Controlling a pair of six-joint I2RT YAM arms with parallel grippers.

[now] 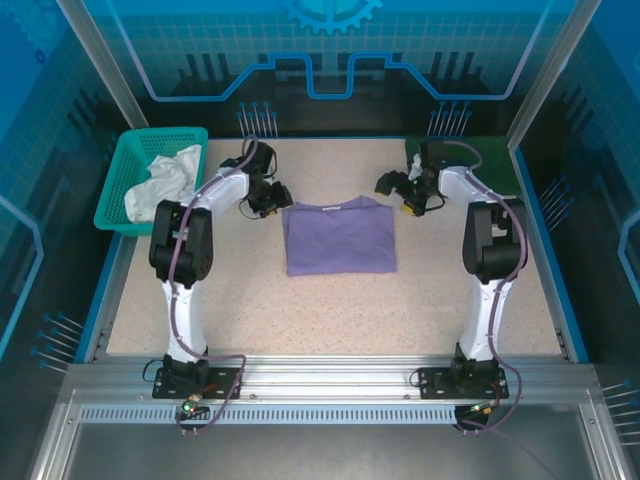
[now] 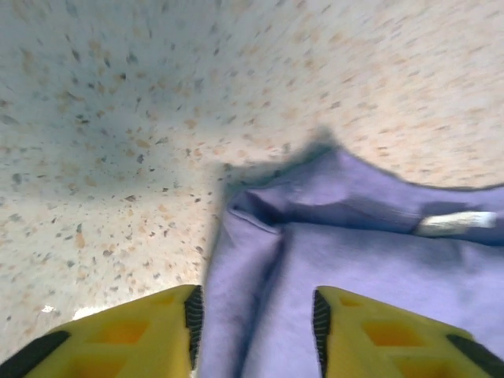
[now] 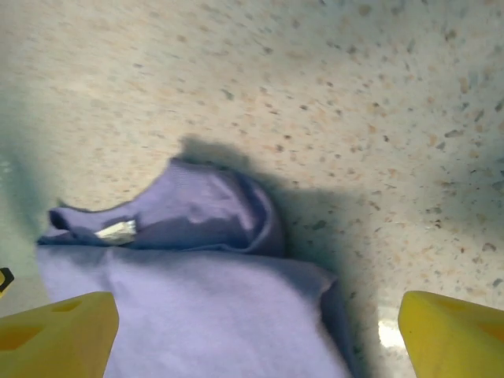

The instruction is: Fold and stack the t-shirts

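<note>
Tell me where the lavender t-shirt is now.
In the top external view, the lavender t-shirt lies folded mid-table, between the left gripper and the right gripper.

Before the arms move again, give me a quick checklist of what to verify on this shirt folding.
1. Purple shirt folded, flat mid-table: ok.
2. Left gripper open, shirt corner lying between its fingers: ok.
3. Right gripper open wide, holding nothing: ok.
4. Green shirt at the far right, folded: cannot tell.
5. Basket emptied: not ok, white cloth inside.
</note>
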